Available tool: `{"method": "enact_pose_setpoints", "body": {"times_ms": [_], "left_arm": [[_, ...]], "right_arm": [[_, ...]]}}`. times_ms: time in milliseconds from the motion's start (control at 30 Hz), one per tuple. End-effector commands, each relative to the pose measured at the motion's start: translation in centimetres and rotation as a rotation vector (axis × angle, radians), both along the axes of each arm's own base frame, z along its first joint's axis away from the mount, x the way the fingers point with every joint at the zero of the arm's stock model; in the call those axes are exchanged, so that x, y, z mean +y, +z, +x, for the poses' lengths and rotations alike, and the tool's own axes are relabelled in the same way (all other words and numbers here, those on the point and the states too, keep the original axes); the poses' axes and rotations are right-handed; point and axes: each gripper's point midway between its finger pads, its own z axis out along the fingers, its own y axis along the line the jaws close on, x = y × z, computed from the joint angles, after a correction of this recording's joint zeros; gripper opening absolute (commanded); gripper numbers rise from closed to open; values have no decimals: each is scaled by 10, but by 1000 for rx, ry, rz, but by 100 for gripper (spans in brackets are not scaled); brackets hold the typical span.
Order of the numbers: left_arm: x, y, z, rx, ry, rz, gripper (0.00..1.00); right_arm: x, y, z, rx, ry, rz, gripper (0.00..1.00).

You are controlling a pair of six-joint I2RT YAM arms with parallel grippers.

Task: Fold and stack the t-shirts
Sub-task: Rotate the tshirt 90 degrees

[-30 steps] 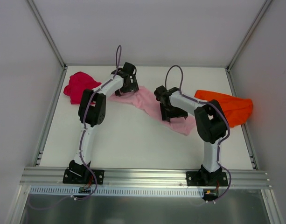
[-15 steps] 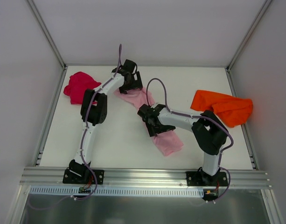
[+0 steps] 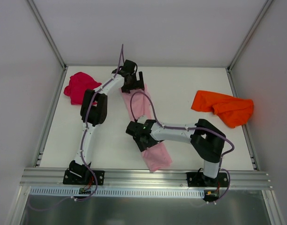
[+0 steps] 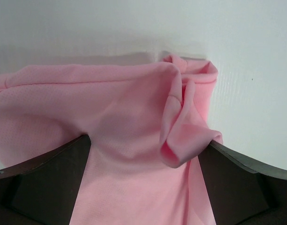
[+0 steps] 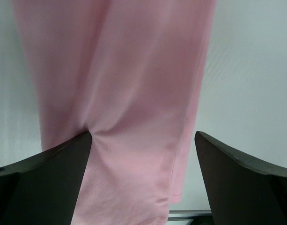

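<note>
Right gripper (image 3: pixel 143 139) swept from 2 o'clock to centre, dragging pink t-shirt (image 3: pixel 139 104). Cloth now narrow strip on surface (image 3: pixel 180 84), 12 to 6 o'clock. Left gripper (image 3: pixel 134 83) at far end. Both grippers spread wide over cloth. Probably straightening before fold. Red t-shirt (image 3: pixel 80 86) at 10 o'clock and orange t-shirt (image 3: pixel 223 107) at 3 o'clock wait.
</note>
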Motion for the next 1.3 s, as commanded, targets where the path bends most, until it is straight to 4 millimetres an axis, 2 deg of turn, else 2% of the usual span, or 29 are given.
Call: {"method": "enact_pose_setpoints", "body": {"times_ms": [0, 133, 233, 300, 333, 367, 433, 500, 567, 633, 667, 733, 767, 800, 833, 867, 933, 967, 1000, 1033, 1067, 1100, 1133, 1167, 1200, 1267], "left_arm": [[-5, -3, -9, 12, -60, -22, 99], [-5, -2, -7, 2, -69, -17, 99], [-3, -3, -8, 2, -72, -6, 99], [-3, -5, -12, 5, -76, -3, 99], [-1, -5, -11, -6, -72, 2, 99], [-1, 1, -10, -24, -71, 1, 99], [1, -4, -14, -25, -71, 7, 99], [4, -4, -14, -30, -70, 18, 99], [6, -1, -14, -37, -74, 30, 99], [9, 0, -17, -45, -70, 39, 99], [8, 15, -11, -94, -70, 27, 99], [13, 19, -15, -119, -62, 39, 99], [13, 34, -14, -164, -67, 23, 99], [11, 42, -14, -184, -75, 12, 99], [11, 59, -14, -218, -82, -1, 99], [10, 62, -15, -233, -86, -4, 99], [17, 81, -16, -269, -59, 11, 99], [24, 79, -20, -266, -43, 30, 99], [28, 89, -18, -308, -26, 41, 99], [31, 110, -20, -358, -14, 36, 99], [37, 105, -26, -360, -1, 52, 99], [42, 116, -23, -405, 19, 58, 99], [43, 128, -25, -430, 24, 50, 99], [42, 132, -24, -438, 22, 45, 99], [41, 136, -26, -442, 13, 42, 99], [45, 134, -33, -448, 35, 63, 99]], "right_arm": [[21, -2, -40, 87, 68, 81, 100], [28, 7, -49, 53, 113, 66, 100], [28, 17, -44, -20, 118, 45, 100], [13, 25, -23, -176, 101, -55, 100], [-7, 40, -2, -336, 83, -170, 100], [-12, 42, 2, -408, 18, -174, 99], [-18, 36, 8, -467, -7, -223, 100], [-15, 39, 15, -523, -24, -205, 100], [-3, 55, 22, -577, -31, -123, 100], [-4, 72, 28, -633, -40, -83, 100], [-6, 91, 33, -681, -59, -47, 100], [-11, 108, 42, -727, -58, -42, 100], [-13, 118, 44, -740, -62, -28, 100], [-18, 121, 50, -746, -76, -39, 100], [-21, 124, 53, -753, -85, -42, 100], [-25, 127, 59, -757, -105, -37, 100], [-28, 127, 66, -752, -118, -31, 100], [-34, 130, 72, -751, -137, -25, 100], [-36, 130, 74, -740, -136, -25, 100], [-37, 122, 76, -701, -119, -24, 100], [-40, 117, 79, -677, -117, -19, 100], [-31, 109, 78, -641, -102, 23, 100], [-34, 98, 76, -612, -83, 12, 100], [-32, 90, 76, -584, -74, 24, 100], [-22, 79, 75, -549, -58, 57, 100], [-20, 71, 79, -525, -54, 47, 100]]}}
